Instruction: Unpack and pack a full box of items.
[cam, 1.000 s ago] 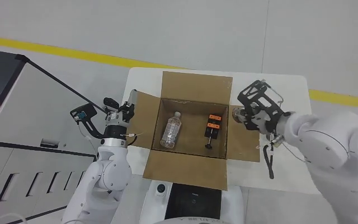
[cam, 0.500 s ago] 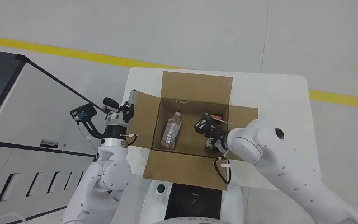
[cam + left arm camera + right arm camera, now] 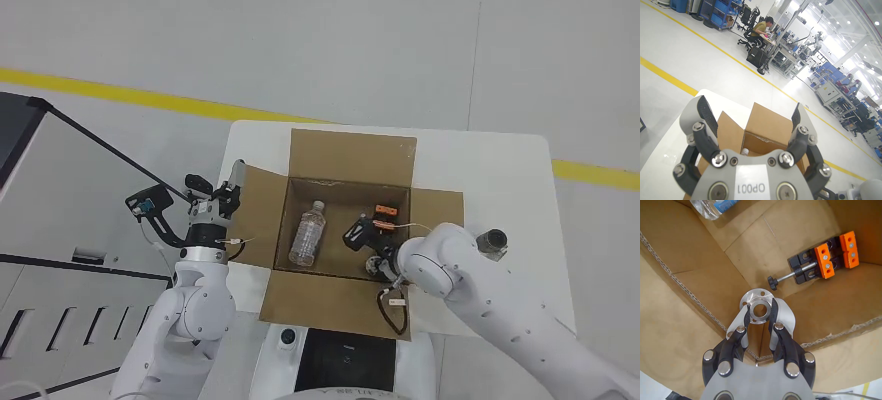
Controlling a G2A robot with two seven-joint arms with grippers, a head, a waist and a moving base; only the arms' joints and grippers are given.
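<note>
An open cardboard box point(image 3: 350, 157) stands in the middle of the white table point(image 3: 500, 170). On its floor lie a clear water bottle point(image 3: 308, 235) and a black vise with orange jaws point(image 3: 384, 214). My right gripper point(image 3: 372, 260) is down inside the box at its near right corner. In the right wrist view my right gripper point(image 3: 761, 306) is shut on a round metal flange point(image 3: 753, 295), just above the box floor point(image 3: 757, 247), close to the vise point(image 3: 826, 260) and its screw knob. My left gripper point(image 3: 750, 103) is open beside the box's left flap point(image 3: 728, 128), holding nothing.
The box's four flaps lie folded outward over the table. The bottle's base point(image 3: 712, 208) lies farther along the box floor from the flange. Bare table shows to the right of the box and behind it.
My right arm has swung from above the right flap into the box with the flange and lowered toward the floor. The left arm has not moved.
</note>
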